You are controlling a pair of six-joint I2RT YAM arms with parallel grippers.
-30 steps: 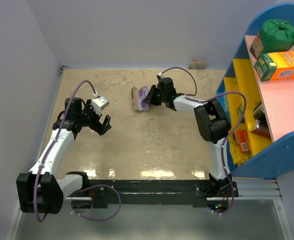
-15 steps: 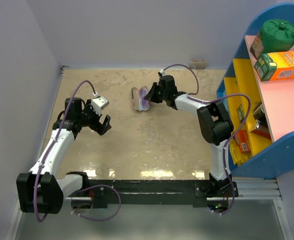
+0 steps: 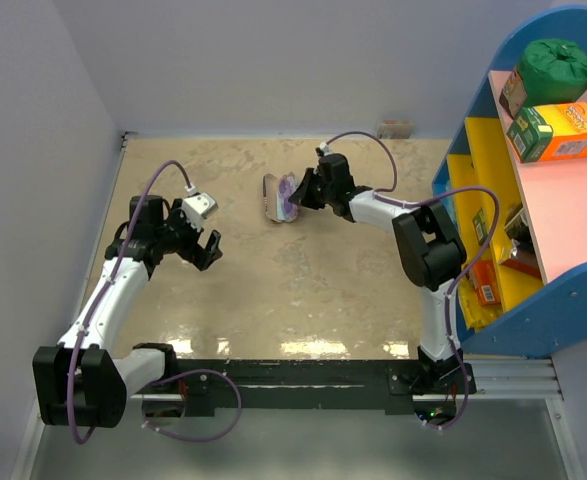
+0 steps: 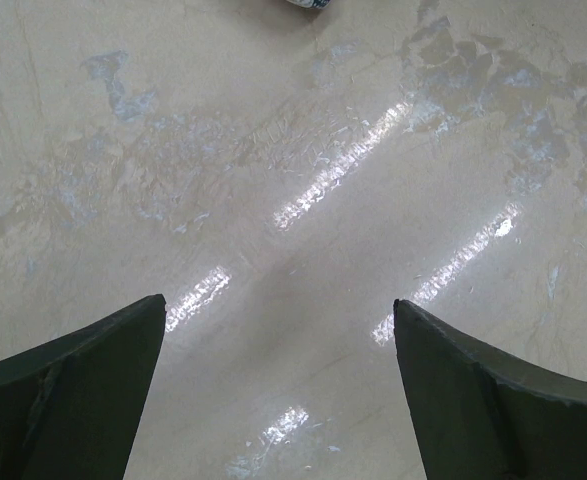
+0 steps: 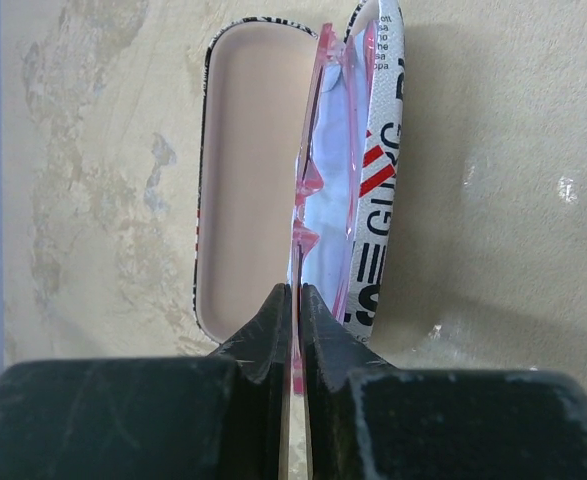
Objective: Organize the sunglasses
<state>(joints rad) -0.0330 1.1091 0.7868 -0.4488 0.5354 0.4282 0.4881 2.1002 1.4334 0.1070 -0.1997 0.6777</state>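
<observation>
The sunglasses (image 5: 304, 186), thin and translucent pink, stand on edge in the right wrist view. My right gripper (image 5: 295, 291) is shut on the near end of their frame. They hang over the open flag-print case (image 5: 253, 160), between its pale pink tray and its raised lid (image 5: 378, 180). From above, the sunglasses (image 3: 289, 191) and case (image 3: 271, 197) sit at the back middle of the table, with the right gripper (image 3: 304, 190) beside them. My left gripper (image 3: 208, 250) is open over bare tabletop at the left, and the left wrist view shows nothing between its fingers (image 4: 93, 370).
A blue and yellow shelf unit (image 3: 493, 160) fills the right side, with a green bag (image 3: 553, 62) and an orange box (image 3: 563, 130) on top. A small object (image 3: 394, 127) lies by the back wall. Walls close the left and back.
My right gripper has closed on the sunglasses frame and shifted slightly to the right. The left arm has not moved.
</observation>
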